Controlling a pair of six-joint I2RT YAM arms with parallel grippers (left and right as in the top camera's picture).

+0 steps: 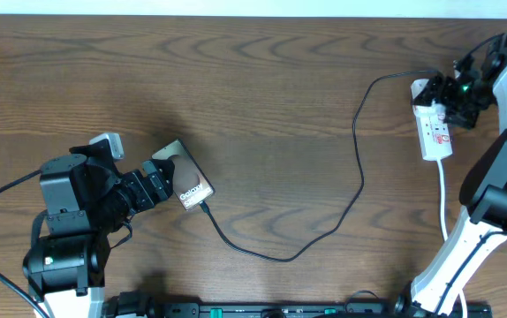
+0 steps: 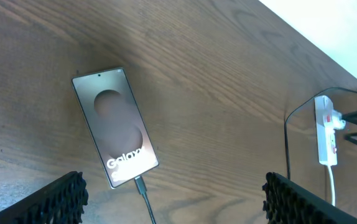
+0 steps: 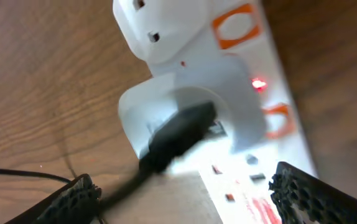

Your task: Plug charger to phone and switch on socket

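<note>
The phone (image 1: 190,181) (image 2: 113,127) lies flat on the wooden table, "Galaxy" lettering near its lower end. The charger's connector tip (image 2: 140,185) sits in the phone's bottom port. Its thin black cable (image 1: 359,177) loops right to a black plug (image 3: 178,134) in a white adaptor on the socket (image 1: 435,124) (image 3: 253,56). A small red light (image 3: 258,83) glows on the socket's face. My left gripper (image 1: 158,183) (image 2: 175,208) is open just behind the phone, the cable clear of its fingers. My right gripper (image 1: 443,99) (image 3: 191,199) hovers open over the socket, holding nothing.
The socket's white cord (image 1: 445,199) runs down past the right arm's base (image 1: 492,199). A black rail with cables (image 1: 280,309) lines the table's front edge. A pale wall edge (image 1: 236,7) borders the far side. Bare wood lies between phone and socket.
</note>
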